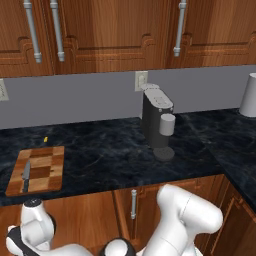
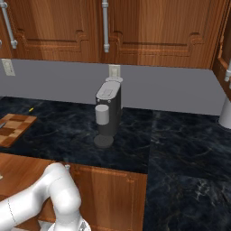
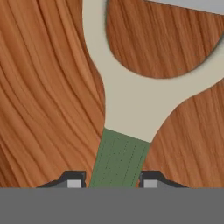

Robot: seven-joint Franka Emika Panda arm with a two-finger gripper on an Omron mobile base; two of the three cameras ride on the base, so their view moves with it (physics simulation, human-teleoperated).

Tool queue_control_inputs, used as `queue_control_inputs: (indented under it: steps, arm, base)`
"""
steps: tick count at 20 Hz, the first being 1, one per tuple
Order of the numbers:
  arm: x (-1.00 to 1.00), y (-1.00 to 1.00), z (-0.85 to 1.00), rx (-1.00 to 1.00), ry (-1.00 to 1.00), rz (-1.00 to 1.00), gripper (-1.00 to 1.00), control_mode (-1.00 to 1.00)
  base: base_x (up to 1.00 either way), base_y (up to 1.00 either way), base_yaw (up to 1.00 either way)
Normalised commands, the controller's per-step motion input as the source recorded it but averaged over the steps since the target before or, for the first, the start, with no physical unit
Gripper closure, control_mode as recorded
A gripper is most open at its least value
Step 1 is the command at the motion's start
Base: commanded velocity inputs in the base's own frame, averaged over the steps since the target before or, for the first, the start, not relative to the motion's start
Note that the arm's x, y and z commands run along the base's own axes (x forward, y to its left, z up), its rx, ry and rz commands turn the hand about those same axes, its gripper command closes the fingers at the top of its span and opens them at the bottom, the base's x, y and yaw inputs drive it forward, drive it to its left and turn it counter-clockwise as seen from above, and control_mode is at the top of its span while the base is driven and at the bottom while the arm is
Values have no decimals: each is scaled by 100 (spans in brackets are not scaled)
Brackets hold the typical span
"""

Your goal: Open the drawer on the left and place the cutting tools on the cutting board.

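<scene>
Peeler point(image 3: 131, 109): green handle sits between the two dark fingertips point(image 3: 72, 180) in the hand view, pale forked head pointing away over reddish wood grain.
Gripper point(image 3: 111, 183): jaws narrowed onto the green handle, one tip at each side; judged to be holding it (actual contact is hidden by the lower edge).
Surface below the peeler: plain wood grain; I cannot tell whether this is the drawer floor or another wooden face.
Arm: bends down low at the near left, below counter level, in the left base view.
Drawer point(image 2: 18, 169): a flat wooden surface juts out below the counter edge at the near left of the right base view; judged to be the drawer standing open.
Knife point(image 1: 26, 175): lies on the cutting board point(image 1: 47, 167), at its left part, blade pointing far.
Cutting board position: on the dark counter at the left, well apart from the coffee machine point(image 1: 157, 122) at centre.
Done: drawer opened, knife placed on the board (judged from how things lie).
Left: carry the peeler up and set it on the board beside the knife.
</scene>
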Motion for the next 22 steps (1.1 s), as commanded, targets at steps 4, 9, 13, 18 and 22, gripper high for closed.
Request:
queue_control_inputs:
  steps: [4,9,13,18,22]
  arm:
    - [-24,0,6,0,0,-10,100,-100]
    - [-2,-1,50,0,0,-12,100,-100]
    - [0,-4,67,0,1,-12,100,-100]
    - [-7,-5,53,0,5,-11,100,-100]
    - [-35,-18,56,1,5,-11,100,-100]
  base:
    - [0,0,0]
    - [0,0,0]
    - [0,0,0]
    - [0,0,0]
    - [0,0,0]
